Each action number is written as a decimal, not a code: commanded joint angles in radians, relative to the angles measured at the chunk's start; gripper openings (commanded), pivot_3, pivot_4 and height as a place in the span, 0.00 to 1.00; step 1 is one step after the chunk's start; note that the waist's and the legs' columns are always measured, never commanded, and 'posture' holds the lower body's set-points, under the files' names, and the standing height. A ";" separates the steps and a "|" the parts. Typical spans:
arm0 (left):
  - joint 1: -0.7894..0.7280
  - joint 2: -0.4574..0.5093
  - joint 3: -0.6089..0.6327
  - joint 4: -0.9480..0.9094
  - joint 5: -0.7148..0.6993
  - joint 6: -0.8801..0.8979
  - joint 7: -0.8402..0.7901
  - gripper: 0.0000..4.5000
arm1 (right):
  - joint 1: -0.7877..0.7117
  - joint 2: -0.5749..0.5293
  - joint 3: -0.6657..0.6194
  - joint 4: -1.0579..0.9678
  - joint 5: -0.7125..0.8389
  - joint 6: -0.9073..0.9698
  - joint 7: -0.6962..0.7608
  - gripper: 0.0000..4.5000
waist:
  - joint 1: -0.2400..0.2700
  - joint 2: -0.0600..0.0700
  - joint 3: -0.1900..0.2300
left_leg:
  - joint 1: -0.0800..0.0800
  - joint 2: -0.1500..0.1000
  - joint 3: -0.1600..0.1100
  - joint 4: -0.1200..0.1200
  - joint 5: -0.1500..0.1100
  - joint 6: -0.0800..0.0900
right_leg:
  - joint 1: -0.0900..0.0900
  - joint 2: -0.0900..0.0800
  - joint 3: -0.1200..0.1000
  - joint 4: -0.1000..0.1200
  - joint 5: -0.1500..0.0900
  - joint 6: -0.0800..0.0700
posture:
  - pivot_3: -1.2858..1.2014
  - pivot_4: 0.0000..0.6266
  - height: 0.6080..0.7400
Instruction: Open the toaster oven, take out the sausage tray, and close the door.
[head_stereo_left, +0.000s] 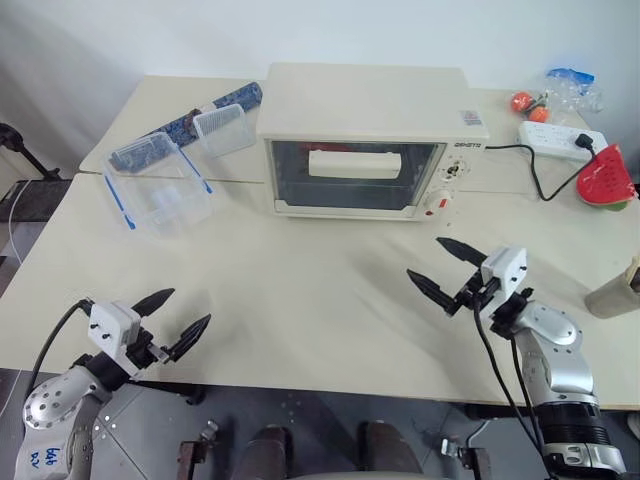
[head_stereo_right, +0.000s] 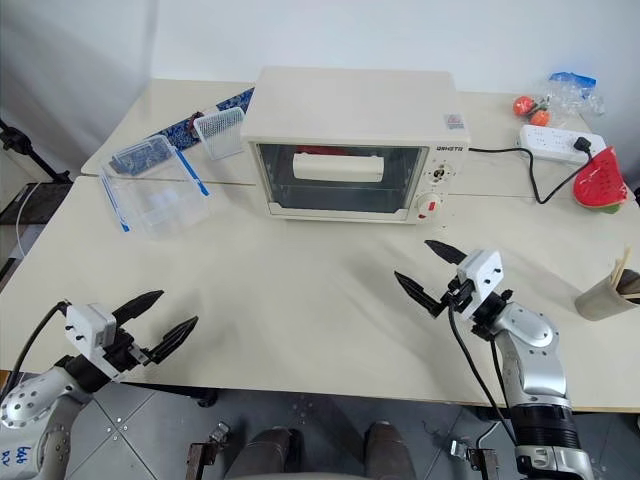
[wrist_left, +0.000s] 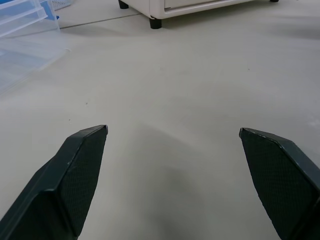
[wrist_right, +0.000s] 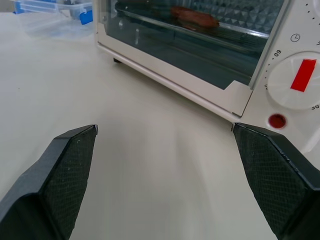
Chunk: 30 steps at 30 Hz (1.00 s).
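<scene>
At the lower left of the head view the left gripper hangs over the near edge of the cream table, its two black fingers spread wide with nothing between them; the left wrist view shows bare tabletop in the gap. In the upper left a clear plastic container with blue clips sits on the table, a small white slotted basket just behind it beside a dark patterned roll. At upper centre stands the toaster oven, cream and boxy, its door shut, the cream bar handle across the top of the glass. Through the glass in the right wrist view the sausage tray sits inside on the rack, with a red-brown sausage lying on it. The control panel with a red-marked knob is at the oven's right end, and a black power cord runs from there to a white power strip in the upper right. Near the strip lie a small plastic bag, two orange-red toy fruits and a watermelon-slice toy. At the lower right the right gripper hovers above the table in front of the oven's right corner, well short of the door, fingers fully apart and empty. A beige cup stands at the right edge.
</scene>
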 joint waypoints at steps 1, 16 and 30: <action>-0.019 0.029 0.027 -0.092 -0.097 0.079 -0.003 0.99 | -0.008 -0.012 -0.018 -0.023 0.045 0.016 0.026 1.00 | 0.000 0.000 0.000 | 0.000 0.000 0.000 0.000 0.000 0.000 | 0.000 0.000 0.000 0.000 0.000 0.000 | 0.52 0.24 1.00; -0.444 0.095 -0.011 -0.014 -0.476 0.454 -0.087 0.99 | -0.500 0.056 0.096 0.024 0.112 0.436 -0.090 1.00 | -0.005 0.001 0.001 | -0.003 0.001 -0.001 0.001 0.002 -0.003 | -0.007 0.001 -0.002 0.011 0.001 -0.002 | 0.52 0.24 1.00; -0.388 0.072 0.025 -0.058 -0.435 0.422 -0.062 0.99 | -0.519 0.067 0.142 -0.025 0.112 0.470 0.033 1.00 | -0.007 0.001 0.001 | -0.005 0.001 0.001 0.001 0.001 -0.003 | -0.011 0.000 -0.005 0.013 0.001 -0.002 | 0.52 0.24 1.00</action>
